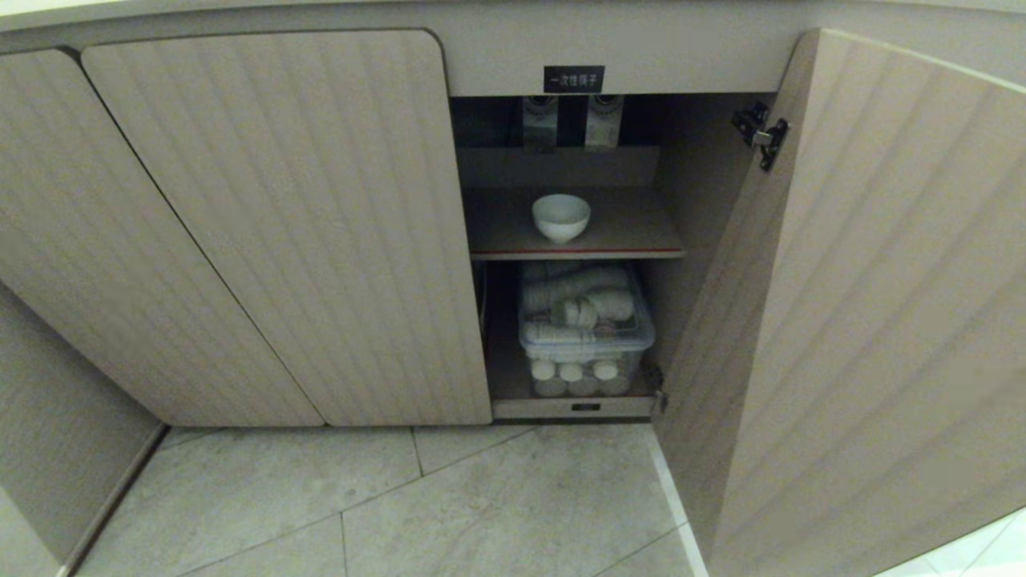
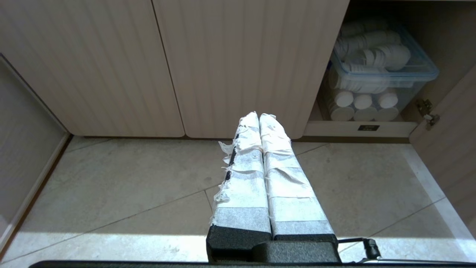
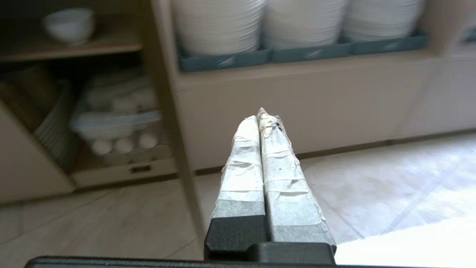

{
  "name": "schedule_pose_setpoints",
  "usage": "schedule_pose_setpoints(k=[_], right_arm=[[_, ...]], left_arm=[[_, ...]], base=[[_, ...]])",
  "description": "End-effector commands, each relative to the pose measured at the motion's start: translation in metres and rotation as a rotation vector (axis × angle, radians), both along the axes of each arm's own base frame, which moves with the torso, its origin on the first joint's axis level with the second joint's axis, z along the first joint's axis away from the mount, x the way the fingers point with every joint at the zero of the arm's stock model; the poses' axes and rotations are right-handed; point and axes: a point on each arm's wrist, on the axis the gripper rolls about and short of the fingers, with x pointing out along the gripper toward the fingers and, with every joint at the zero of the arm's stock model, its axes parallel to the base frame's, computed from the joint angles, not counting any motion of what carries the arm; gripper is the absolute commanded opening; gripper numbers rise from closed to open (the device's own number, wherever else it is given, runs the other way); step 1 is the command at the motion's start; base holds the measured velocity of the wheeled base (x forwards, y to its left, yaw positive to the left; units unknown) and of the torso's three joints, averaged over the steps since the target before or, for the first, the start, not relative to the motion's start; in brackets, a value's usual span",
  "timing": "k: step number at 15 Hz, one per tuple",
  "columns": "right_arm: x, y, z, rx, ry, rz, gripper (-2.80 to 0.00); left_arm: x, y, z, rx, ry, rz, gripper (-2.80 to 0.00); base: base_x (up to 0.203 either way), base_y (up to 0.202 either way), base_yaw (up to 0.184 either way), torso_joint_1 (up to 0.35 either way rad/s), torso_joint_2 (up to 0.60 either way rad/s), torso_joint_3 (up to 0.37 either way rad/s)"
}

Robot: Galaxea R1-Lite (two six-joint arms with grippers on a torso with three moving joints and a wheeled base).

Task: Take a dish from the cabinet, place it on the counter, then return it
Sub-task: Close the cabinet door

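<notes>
1. The cabinet (image 1: 288, 224) stands with its right door (image 1: 866, 320) swung wide open.
2. A clear bin (image 1: 585, 336) of white containers sits on the cabinet's bottom level, under the red-edged shelf (image 1: 633, 232).
3. The dish (image 1: 561, 217) rests upright on that shelf — alone.
4. The left gripper (image 2: 259, 116) hangs before the cabinet's closed doors, jaws pressed together, empty.
5. The right gripper (image 3: 260, 116) points past the open door's edge — jaws together, holding nothing.

The head view looks down into the open cabinet (image 1: 561, 240); both wrist views, low above the floor tiles (image 2: 130, 193), share its plastic bin (image 1: 585, 336).
</notes>
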Motion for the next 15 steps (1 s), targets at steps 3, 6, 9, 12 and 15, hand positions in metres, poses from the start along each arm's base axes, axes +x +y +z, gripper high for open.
schedule_pose_setpoints(k=[3,6,9,12,15], right_arm=[[-0.004,-0.002,0.032,0.019,0.015,-0.100,-2.80],[0.007,-0.003,0.063,0.041,0.029,-0.121,-2.80],[0.025,-0.003,0.096,0.051,0.029,-0.150,-2.80],[0.051,-0.003,0.128,0.062,0.016,-0.163,-2.80],[0.070,-0.002,0.148,0.063,-0.012,-0.114,-2.80]], left_arm=[[0.000,0.000,0.000,-0.001,-0.001,0.000,-2.80],[0.000,0.000,0.000,-0.001,-0.001,0.000,-2.80],[0.000,0.000,0.000,-0.001,-0.001,0.000,-2.80],[0.000,0.000,0.000,-0.001,-0.001,0.000,-2.80],[0.000,0.000,0.000,-0.001,-0.001,0.000,-2.80]], base=[[0.000,0.000,0.000,0.000,0.00,0.000],[0.000,0.000,0.000,0.000,0.00,0.000],[0.000,0.000,0.000,0.000,0.00,0.000],[0.000,0.000,0.000,0.000,0.00,0.000],[0.000,0.000,0.000,0.000,0.00,0.000]])
